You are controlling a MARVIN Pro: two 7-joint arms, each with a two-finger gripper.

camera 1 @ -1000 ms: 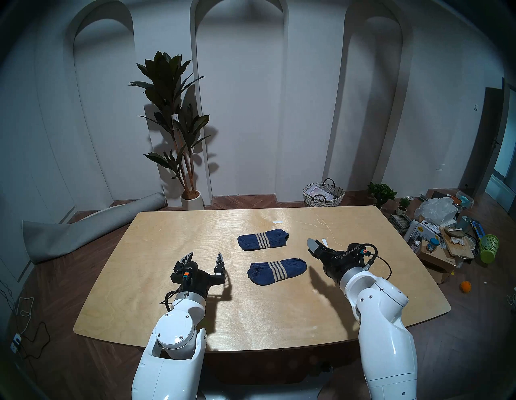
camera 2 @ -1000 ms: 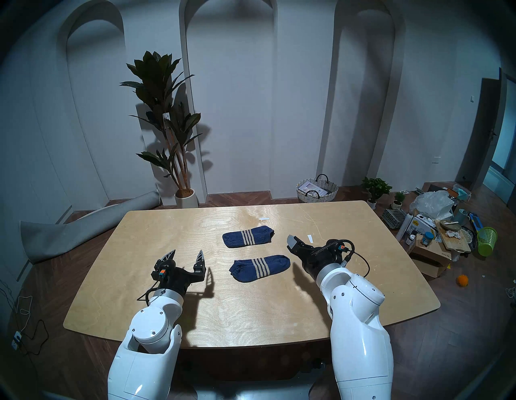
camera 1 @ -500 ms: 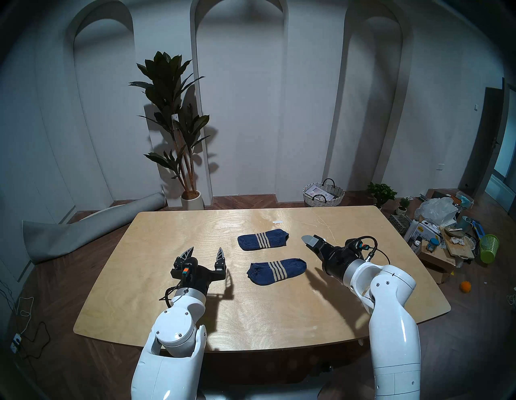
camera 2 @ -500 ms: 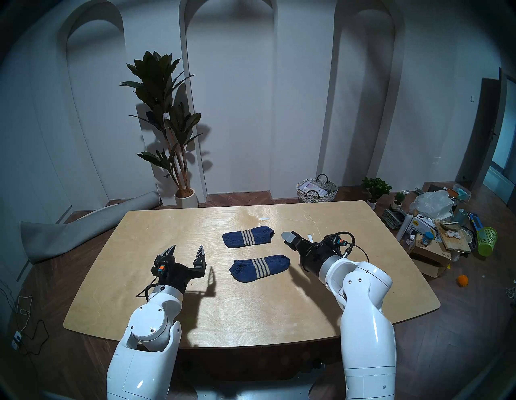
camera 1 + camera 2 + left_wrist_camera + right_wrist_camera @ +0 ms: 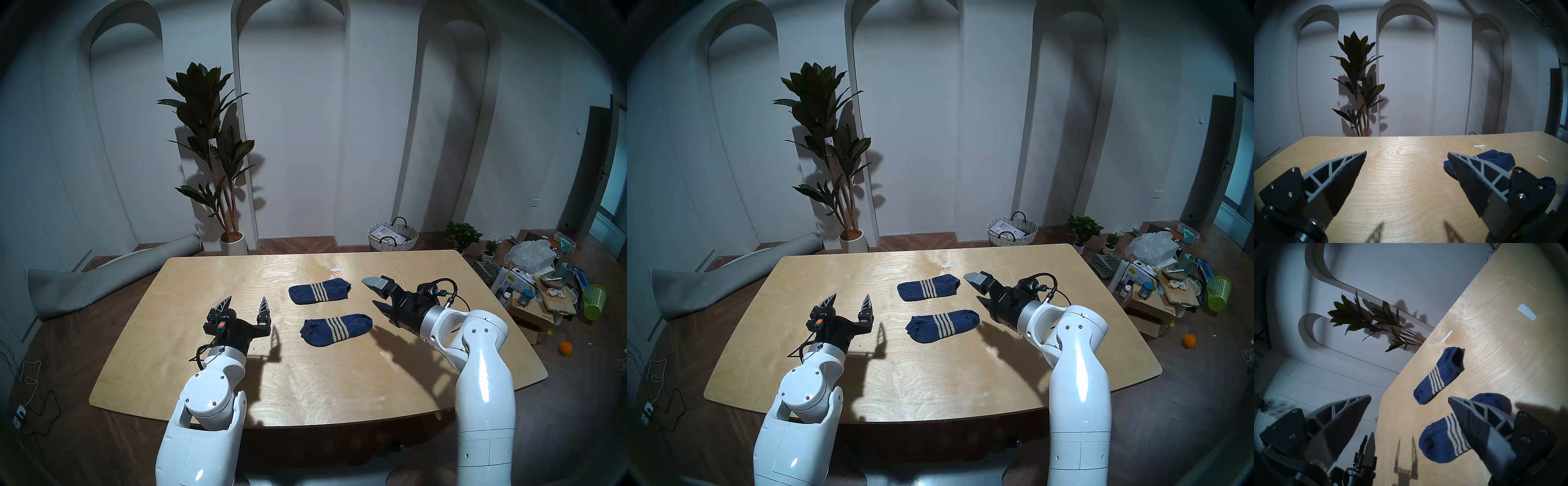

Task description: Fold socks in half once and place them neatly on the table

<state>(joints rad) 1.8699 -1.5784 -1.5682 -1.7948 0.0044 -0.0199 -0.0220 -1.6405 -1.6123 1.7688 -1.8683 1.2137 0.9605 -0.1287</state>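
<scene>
Two navy striped socks are lying flat and unfolded on the table [image 5: 305, 380], apart from each other: the far sock [image 5: 319, 291] and the near sock [image 5: 336, 329]. The left gripper [image 5: 247, 304] is hovering left of them, fingers spread wide and holding nothing. The right gripper [image 5: 373, 292] is hanging right of the socks, also spread; it seems clear of the cloth.
</scene>
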